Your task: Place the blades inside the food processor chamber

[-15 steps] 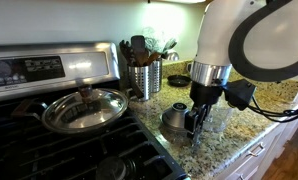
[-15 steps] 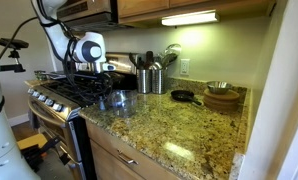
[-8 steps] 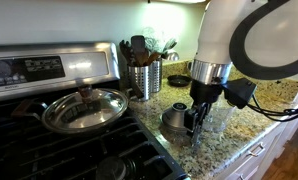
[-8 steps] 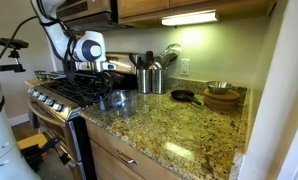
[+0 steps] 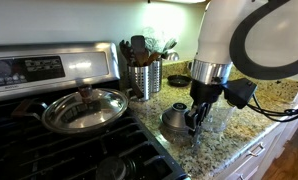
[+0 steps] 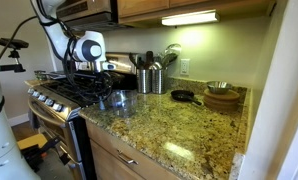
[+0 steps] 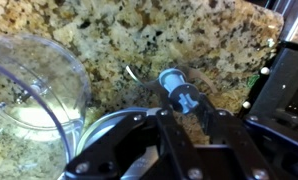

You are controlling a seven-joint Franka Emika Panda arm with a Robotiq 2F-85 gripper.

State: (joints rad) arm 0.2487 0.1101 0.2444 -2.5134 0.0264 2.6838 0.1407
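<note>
Jaws narrow, gripping blades (image 7: pixel 179 97) over counter (image 7: pixel 139 40); grey dome (image 7: pixel 107 142) just beside, chamber (image 7: pixel 34 85) nearby.

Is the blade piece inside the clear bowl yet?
No, the blades sit at the gripper, outside the clear bowl, over the granite counter.

You have a speckled granite counter (image 6: pixel 179 125) running right from the stove (image 6: pixel 64 92). Far back by the wall stands the steel utensil canister (image 6: pixel 152 80). To its right lie a small black pan (image 6: pixel 181 96) and a metal bowl on a stack of round wooden boards. Nearer the front edge, close to the stove, the grey dome (image 5: pixel 175 117) sits on the stone, and the clear bowl (image 7: pixel 34 85) stands just beside it.
</note>
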